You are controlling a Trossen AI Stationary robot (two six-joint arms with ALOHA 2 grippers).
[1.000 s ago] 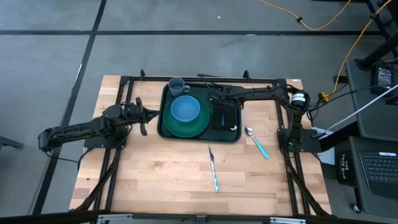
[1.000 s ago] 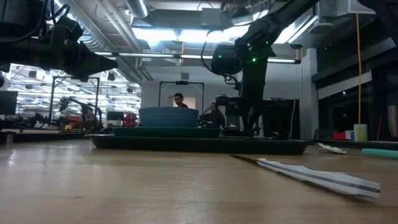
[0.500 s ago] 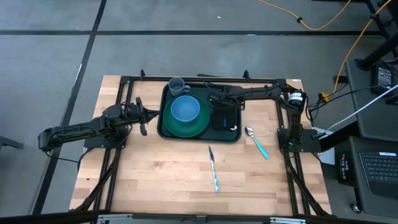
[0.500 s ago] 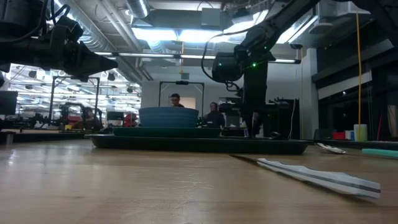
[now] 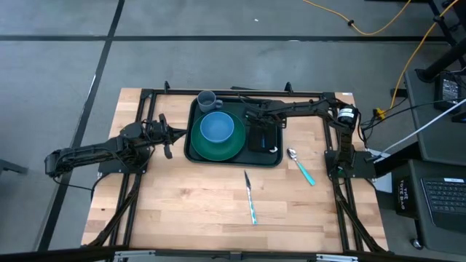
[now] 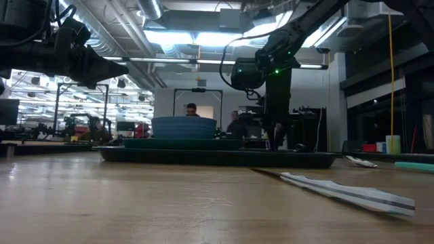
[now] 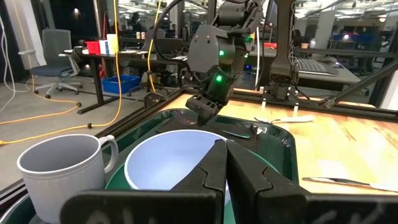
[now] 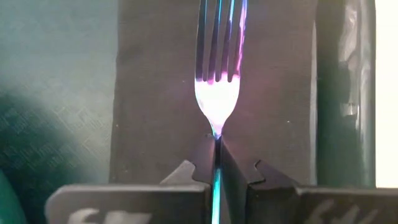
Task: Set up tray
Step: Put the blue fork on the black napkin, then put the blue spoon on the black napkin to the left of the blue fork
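The dark green tray [image 5: 195, 154] lies in the table's far middle. On it are a green plate [image 5: 222, 151] bearing a blue bowl [image 5: 216, 128], a grey mug [image 5: 206, 100] and a black napkin [image 5: 263, 138]. My right gripper [image 8: 217, 165] hovers over the napkin's far end [image 5: 253, 116], shut on a silver fork [image 8: 217, 93] with a teal handle. My left gripper [image 5: 168, 137] waits shut just left of the tray, and its wrist view shows the fingers closed [image 7: 225, 163]. My right gripper pinches the fork at its neck [image 8: 217, 140], just behind the head, between both fingers [image 8: 186, 174]. The fingers come from above, pointing down. The tines reach forward over the napkin [image 8: 155, 93]. Whether the fork touches the napkin I cannot tell.
A spoon with a teal handle [image 5: 300, 166] lies on the wood right of the tray, and a knife [image 5: 250, 198] lies nearer the table's front. The tray's raised rim [image 8: 345, 93] runs beside the napkin. Black frame rails edge the table's left and right sides.
My right gripper has sunk a little toward the napkin, still shut on the fork. Nothing else has moved.
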